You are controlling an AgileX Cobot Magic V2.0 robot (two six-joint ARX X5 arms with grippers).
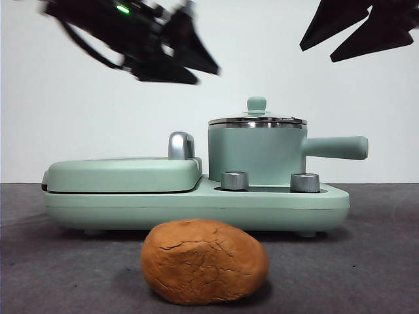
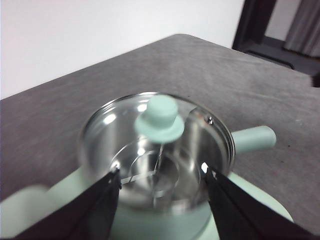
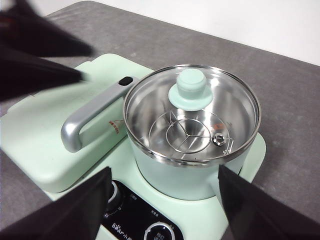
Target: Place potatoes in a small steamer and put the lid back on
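The potato point(image 1: 204, 261), an orange-brown cracked lump, lies on the grey table in front of the appliance. The small steamer point(image 1: 256, 156) stands on the appliance's right side with its handle pointing right. The glass lid point(image 1: 256, 121) sits on it; it also shows in the left wrist view point(image 2: 159, 120) and the right wrist view point(image 3: 191, 90). The pot holds only a wire rack. My left gripper point(image 1: 206, 75) is open, high and to the left of the pot, blurred, with its jaws framing the lid point(image 2: 160, 172). My right gripper point(image 1: 317, 53) is open and empty, high at the upper right point(image 3: 165, 175).
The flat mint-green grill plate point(image 1: 121, 175) with its chrome handle point(image 3: 85, 125) lies shut left of the pot. Two steel dials point(image 1: 234, 180) sit on the base in front of the pot. A white wall stands behind the table.
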